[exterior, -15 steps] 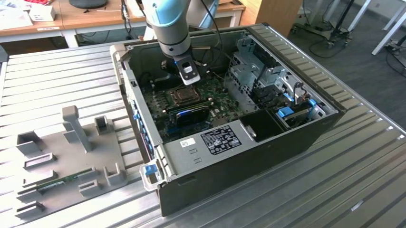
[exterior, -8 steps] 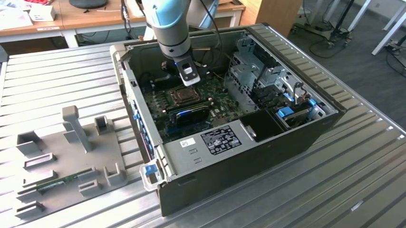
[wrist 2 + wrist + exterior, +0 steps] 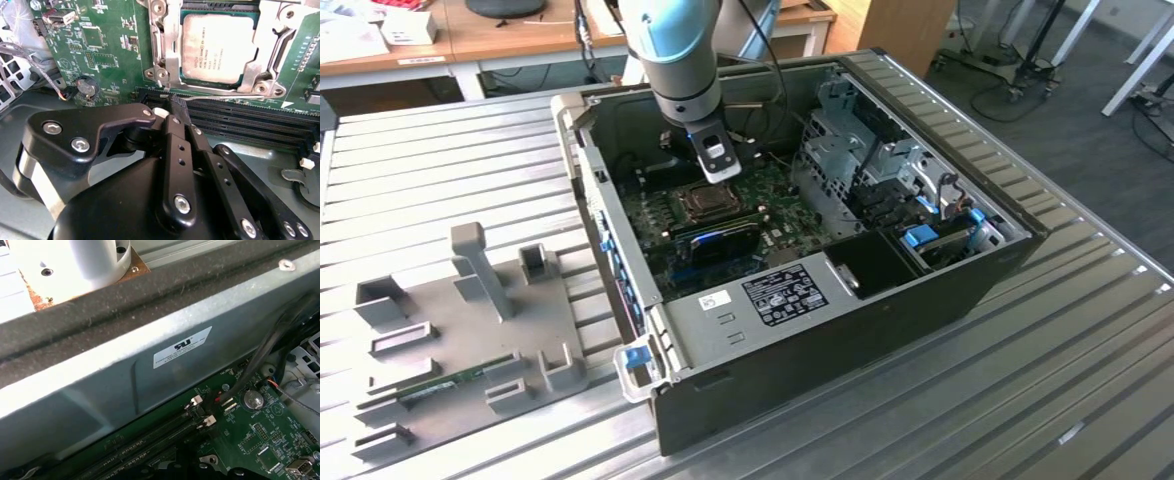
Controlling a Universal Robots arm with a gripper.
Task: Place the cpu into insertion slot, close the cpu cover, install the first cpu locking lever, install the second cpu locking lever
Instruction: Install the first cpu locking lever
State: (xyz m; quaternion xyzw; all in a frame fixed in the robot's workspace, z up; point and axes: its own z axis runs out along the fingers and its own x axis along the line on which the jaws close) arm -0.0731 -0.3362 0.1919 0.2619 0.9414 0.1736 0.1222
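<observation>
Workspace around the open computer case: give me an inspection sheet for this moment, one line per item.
Surface: ribbed metal table; the open computer case lies on it.
Job's things: cpu sits in the insertion slot; cpu cover lies down around it; a thin locking lever runs along the socket's edge.
Clutter: grey fixture plate with upright holders, a green module in it.
Grippers: gripper fingers shut, tips at the lever beside the black memory slots.
Cables: thin wires at the board's edge; black cable inside the case.
Surroundings: wooden desks, floor stands behind.
</observation>
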